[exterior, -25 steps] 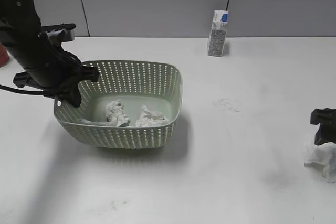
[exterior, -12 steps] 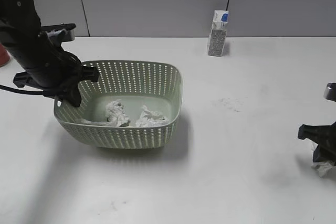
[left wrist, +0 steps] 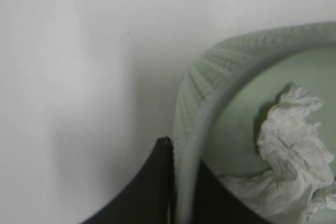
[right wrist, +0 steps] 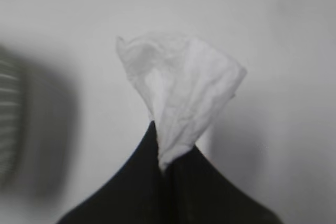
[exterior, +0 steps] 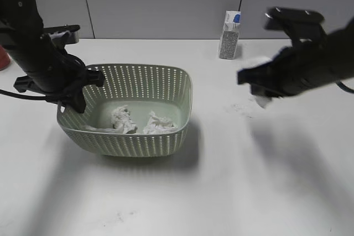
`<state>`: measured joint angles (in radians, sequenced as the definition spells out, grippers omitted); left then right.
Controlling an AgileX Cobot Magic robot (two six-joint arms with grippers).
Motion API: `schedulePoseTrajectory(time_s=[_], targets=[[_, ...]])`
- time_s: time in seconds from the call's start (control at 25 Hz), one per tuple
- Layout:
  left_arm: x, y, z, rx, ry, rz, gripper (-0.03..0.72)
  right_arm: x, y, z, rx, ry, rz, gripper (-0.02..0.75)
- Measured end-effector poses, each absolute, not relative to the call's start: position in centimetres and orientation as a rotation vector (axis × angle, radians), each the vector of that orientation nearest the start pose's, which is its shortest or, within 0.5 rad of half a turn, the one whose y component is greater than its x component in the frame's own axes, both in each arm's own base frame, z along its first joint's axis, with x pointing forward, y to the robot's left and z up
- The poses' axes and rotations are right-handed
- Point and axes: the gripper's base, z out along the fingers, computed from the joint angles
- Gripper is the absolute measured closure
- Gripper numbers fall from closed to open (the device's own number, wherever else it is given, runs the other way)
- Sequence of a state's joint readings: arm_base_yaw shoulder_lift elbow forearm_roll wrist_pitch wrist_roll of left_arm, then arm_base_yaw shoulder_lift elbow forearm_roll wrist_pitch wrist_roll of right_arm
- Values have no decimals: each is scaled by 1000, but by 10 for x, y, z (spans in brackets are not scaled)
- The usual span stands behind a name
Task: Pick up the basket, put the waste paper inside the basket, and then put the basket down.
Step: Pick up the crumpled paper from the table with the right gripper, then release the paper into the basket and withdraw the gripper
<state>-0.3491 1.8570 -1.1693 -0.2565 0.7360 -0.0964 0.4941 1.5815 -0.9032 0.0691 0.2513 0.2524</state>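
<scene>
The sage-green slotted basket (exterior: pixel 141 111) is held at the left, tilted up at its left end. My left gripper (exterior: pixel 74 99) is shut on the basket's left rim (left wrist: pixel 191 129), one finger outside and one inside. Two white waste paper wads (exterior: pixel 123 119) (exterior: pixel 159 123) lie inside; one shows in the left wrist view (left wrist: pixel 294 145). My right gripper (exterior: pixel 255 88) is shut on a third waste paper wad (exterior: pixel 261 100) (right wrist: pixel 178 93) and holds it in the air right of the basket, above the table.
An upright grey-white carton (exterior: pixel 229 35) with a blue cap stands at the back, near the wall. A red object (exterior: pixel 3 59) shows at the far left edge. The table (exterior: pixel 249 181) is white.
My right arm has lifted the third wad off the table at the far right and swung up and left toward the basket. The left arm and basket have not moved.
</scene>
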Motion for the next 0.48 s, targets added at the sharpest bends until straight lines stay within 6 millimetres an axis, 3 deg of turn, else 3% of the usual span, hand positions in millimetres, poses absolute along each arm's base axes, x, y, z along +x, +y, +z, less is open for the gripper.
schedulePoseTrajectory(time_s=[0.12,0.24,0.4,0.48], targets=[[331,-137,173,121,2935,-355,687,284,208,262,-420,2223,504,717],[331,-137,173,119,2935,-357,687,281,245,283,-527,2090,572,717],[331,-137,173,119,2935,-357,687,284,272,259,-592,2126,577,693],[331,-137,173,119,2935,-357,687,287,277,239,-598,2189,562,583]])
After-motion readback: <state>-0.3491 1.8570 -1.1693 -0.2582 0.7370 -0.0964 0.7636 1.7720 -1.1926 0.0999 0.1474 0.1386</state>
